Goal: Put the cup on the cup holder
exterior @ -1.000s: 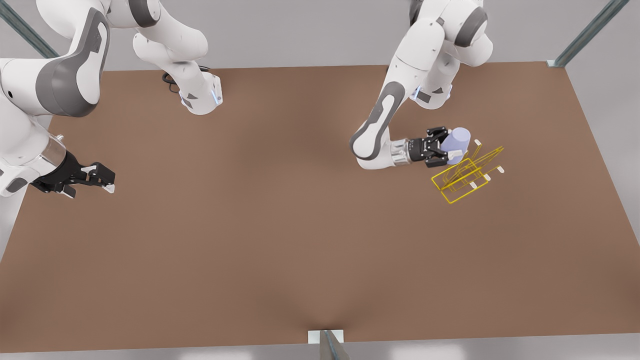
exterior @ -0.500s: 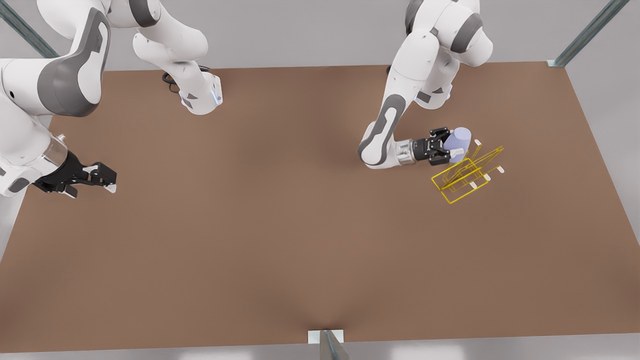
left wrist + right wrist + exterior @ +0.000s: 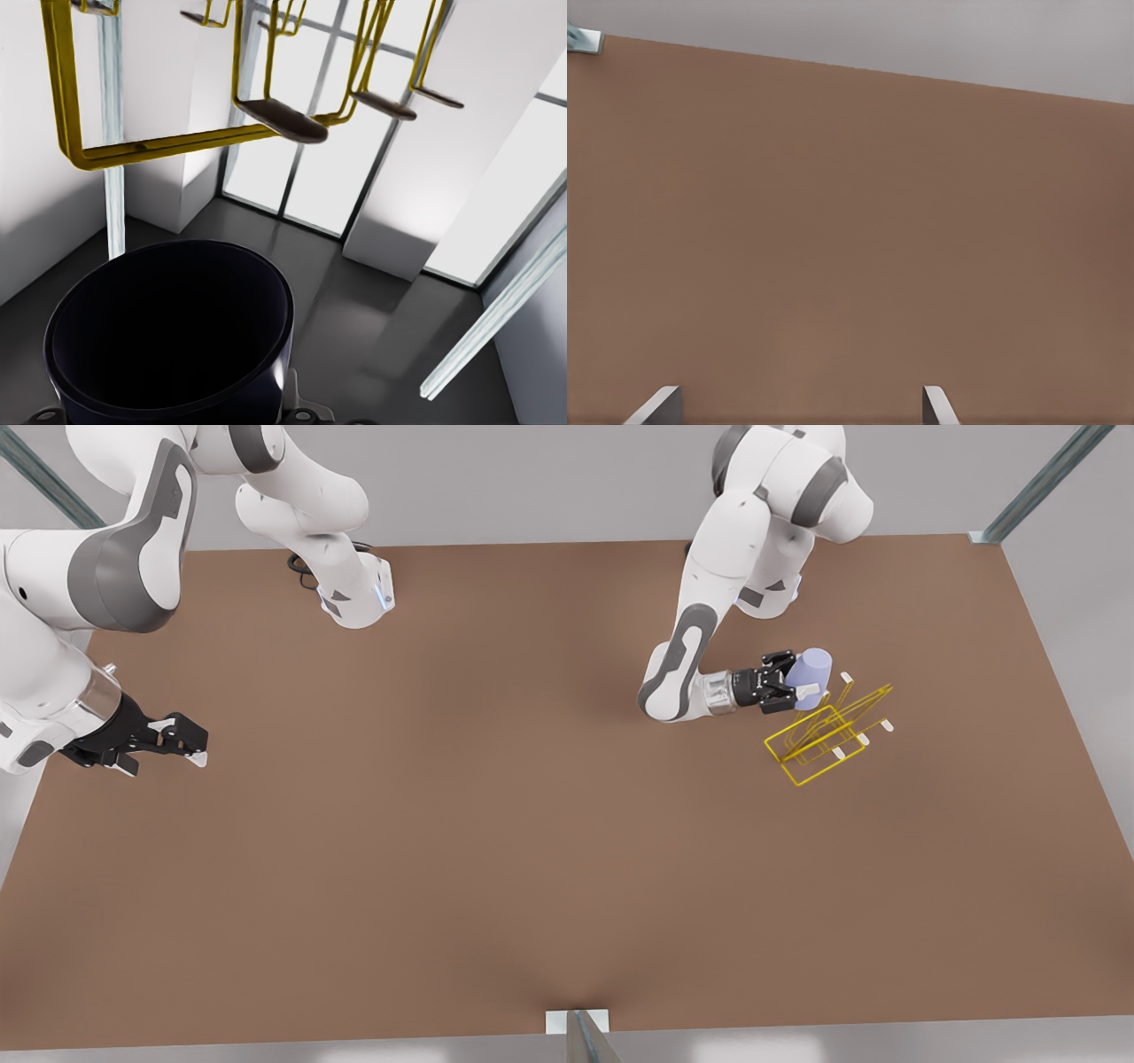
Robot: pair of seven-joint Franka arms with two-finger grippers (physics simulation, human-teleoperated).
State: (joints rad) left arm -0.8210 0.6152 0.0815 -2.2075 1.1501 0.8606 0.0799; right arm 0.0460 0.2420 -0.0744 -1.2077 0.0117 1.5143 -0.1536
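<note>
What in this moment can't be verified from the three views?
- Cup contact with cup holder: front view too small to tell; left wrist view looks past the cup's dark mouth.
- Left gripper fingers: cut off in wrist view.
- Right gripper: wrist view shows fingertips only.

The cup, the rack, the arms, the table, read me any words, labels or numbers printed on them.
None: no text shows.
The cup, held by the left gripper: plain.
The cup holder: bare yellow wire.
The table: plain brown.
The right gripper, waiting open: unmarked.
</note>
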